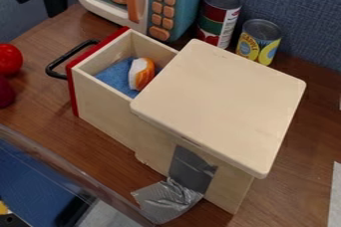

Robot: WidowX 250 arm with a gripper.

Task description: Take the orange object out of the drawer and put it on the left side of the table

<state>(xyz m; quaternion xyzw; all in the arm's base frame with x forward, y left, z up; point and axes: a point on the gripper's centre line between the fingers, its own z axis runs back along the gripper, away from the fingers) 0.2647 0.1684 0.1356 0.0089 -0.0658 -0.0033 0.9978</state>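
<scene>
One clear-walled bin (40, 147) cuts across the near left corner; beside it, crumpled silver tape (166, 202) lies at the foot of a pale wooden cabinet (220, 106) on a brown bench (33, 116). The cabinet's flat top fills the middle and right.

Behind and to the left, its drawer (106, 114) is pulled out toward the upper left. Inside, on blue lining (113, 77), rests the orange object (142, 73), white on its left side. Its long axis runs roughly up and down the view, slanting to the drawer walls. It sits close to the cabinet top's edge, so a descent would best favour the drawer's open left part.

The drawer ends in a red front (72, 89) with a black handle (70, 53). Further left, a red ball-like thing (9, 59) and a darker red one (5, 92) sit at the view's edge; the wood between them and the drawer looks like room enough for setting down.

At the back stand two cans (218, 17) and a toy microwave (180, 7). The claw (40, 7) hangs at the far left, parted and grasping nothing visible. From it, the object lies right and nearer the camera; the next move likely crosses handle and red front, high enough to clear both.
</scene>
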